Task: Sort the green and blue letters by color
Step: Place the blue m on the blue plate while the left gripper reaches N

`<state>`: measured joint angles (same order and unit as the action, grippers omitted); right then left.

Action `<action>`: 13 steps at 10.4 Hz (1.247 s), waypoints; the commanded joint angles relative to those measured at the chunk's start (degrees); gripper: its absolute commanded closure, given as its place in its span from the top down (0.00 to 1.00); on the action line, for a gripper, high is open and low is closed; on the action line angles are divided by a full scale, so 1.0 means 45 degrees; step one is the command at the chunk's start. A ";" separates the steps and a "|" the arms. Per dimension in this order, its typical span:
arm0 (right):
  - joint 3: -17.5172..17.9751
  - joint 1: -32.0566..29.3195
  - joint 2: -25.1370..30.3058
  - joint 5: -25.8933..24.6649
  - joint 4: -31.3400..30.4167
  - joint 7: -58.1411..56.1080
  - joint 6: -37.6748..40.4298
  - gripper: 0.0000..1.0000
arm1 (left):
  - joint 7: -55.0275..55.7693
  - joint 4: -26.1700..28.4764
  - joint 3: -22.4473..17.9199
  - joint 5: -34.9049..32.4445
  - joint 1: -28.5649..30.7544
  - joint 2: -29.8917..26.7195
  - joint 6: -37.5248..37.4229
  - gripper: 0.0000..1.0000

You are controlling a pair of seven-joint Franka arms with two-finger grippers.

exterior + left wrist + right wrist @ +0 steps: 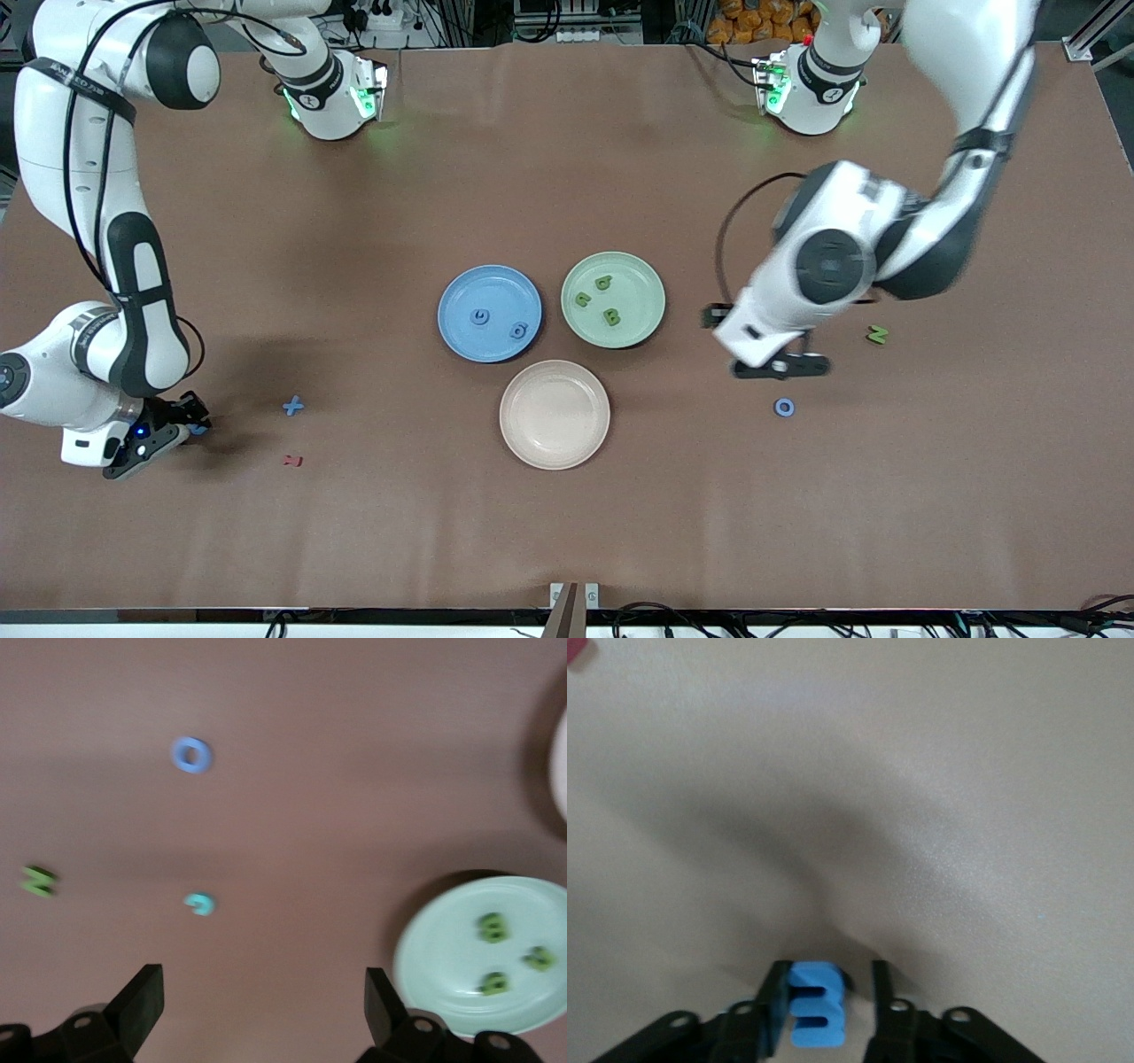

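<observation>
Blue and green letters, small flat foam pcs, are spread over the brown table (567, 159). Front view, frame centre: blue plate (490, 313) w/ two blue letters on it (479, 316) (520, 331); just beside it, toward frame right, green plate (613, 299) w/ three green letters (583, 299) (604, 283) (611, 316). Below the pair sits a pale pink plate (555, 414), nothing on it.

Loose pcs: blue ring-shaped letter (784, 408) at lower right of centre, green N (877, 334) farther right and higher. Lower left: blue X (293, 406), dark red letter (292, 460) just under it. Left wrist view also shows a small teal letter (200, 904) mid-frame, w/ the ring (191, 755) upper left and the N (38, 880) at left edge; can't find that teal pc in the front view.

Right arm comes down the frame's left edge, elbow bent, wrist low. Right gripper (182, 424) is at table level, lower left corner. Its fingers (772, 1005) close around a blue letter (815, 1005) w/ notched edge; one finger touches it, the other shows a slight gap.

Left arm reaches in from upper right, forearm angled down toward centre. Left gripper (780, 365) hangs over bare table betw. green plate and N, above the ring in frame. Jaws spread wide, nothing in them.
</observation>
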<state>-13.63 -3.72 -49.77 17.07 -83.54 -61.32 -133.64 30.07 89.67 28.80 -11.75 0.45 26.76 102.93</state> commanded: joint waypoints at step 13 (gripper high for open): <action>-0.0193 0.5428 0.4887 0.0719 -0.4323 1.2839 0.1397 0.00 | -0.9807 0.8117 0.0122 -0.4206 0.7908 -0.0361 0.9293 0.84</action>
<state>-13.48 14.37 -33.19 20.23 -95.32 -10.66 -126.79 -13.44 123.99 28.55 -28.03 33.84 25.13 141.83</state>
